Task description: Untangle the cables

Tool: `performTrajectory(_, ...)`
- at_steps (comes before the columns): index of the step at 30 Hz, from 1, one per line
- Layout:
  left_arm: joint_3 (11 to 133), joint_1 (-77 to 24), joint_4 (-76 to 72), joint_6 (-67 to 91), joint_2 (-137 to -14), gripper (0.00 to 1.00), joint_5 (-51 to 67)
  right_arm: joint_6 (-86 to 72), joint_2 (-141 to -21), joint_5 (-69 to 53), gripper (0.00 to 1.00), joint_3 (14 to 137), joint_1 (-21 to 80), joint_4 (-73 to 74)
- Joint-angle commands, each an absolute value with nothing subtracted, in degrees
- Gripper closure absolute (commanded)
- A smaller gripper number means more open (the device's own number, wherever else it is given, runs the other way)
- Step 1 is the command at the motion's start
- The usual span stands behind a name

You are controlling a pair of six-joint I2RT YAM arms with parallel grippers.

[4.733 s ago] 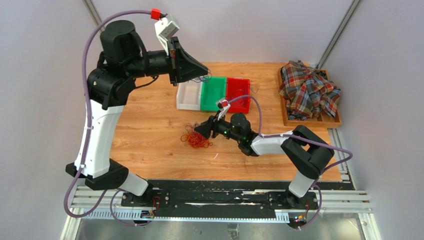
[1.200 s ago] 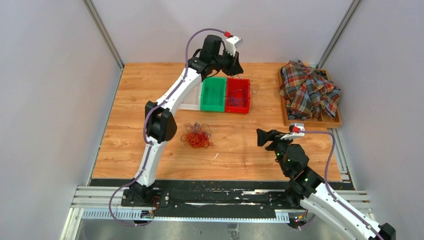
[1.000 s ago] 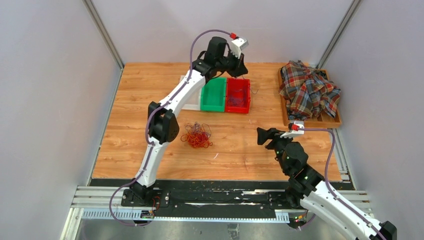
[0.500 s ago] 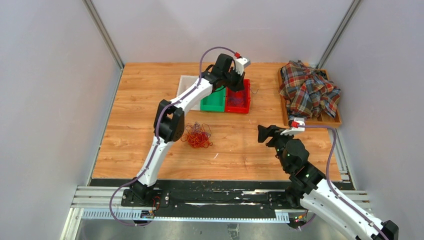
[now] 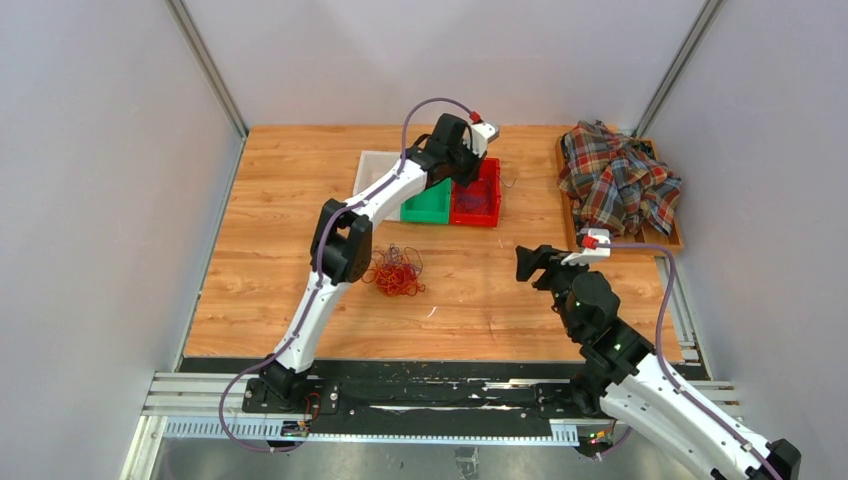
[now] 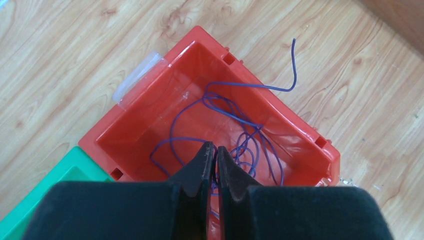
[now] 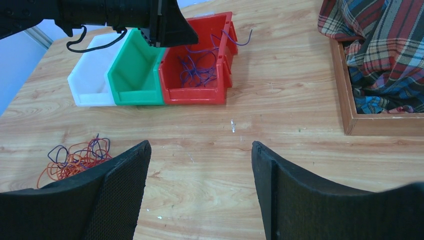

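At the left part of the worktop (image 5: 290, 200), a loose bunch of red, orange and purple cables (image 5: 393, 272) is lying, apart from the bins. Behind it, a white bin (image 5: 368, 165), a green bin (image 5: 427, 202) and a red bin (image 7: 192, 95) are standing side by side. Purple cables (image 7: 197, 67) are lying in the red bin, one end hanging over its rim. The left jaws are hovering over them, closed; I cannot tell if a strand is pinched. The right jaws are standing wide open and empty above the worktop. At the far right, a plaid cloth (image 5: 618, 180) is filling a wooden tray (image 7: 341, 90).
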State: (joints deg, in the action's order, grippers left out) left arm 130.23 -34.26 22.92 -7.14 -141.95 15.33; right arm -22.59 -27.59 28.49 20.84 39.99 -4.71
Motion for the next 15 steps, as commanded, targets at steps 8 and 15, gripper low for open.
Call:
performTrajectory(8, 132.59, -33.81, 31.33, -10.37, -135.6, 0.31, 17.64, -19.4, -31.23, 27.25, 0.26, 27.53, 38.81, -4.05)
performTrajectory(15, 132.78, -31.15, 41.02, -13.27, -129.45, 0.2, 18.06, -16.79, -34.06, 25.14, 0.25, 31.13, 38.56, -2.54)
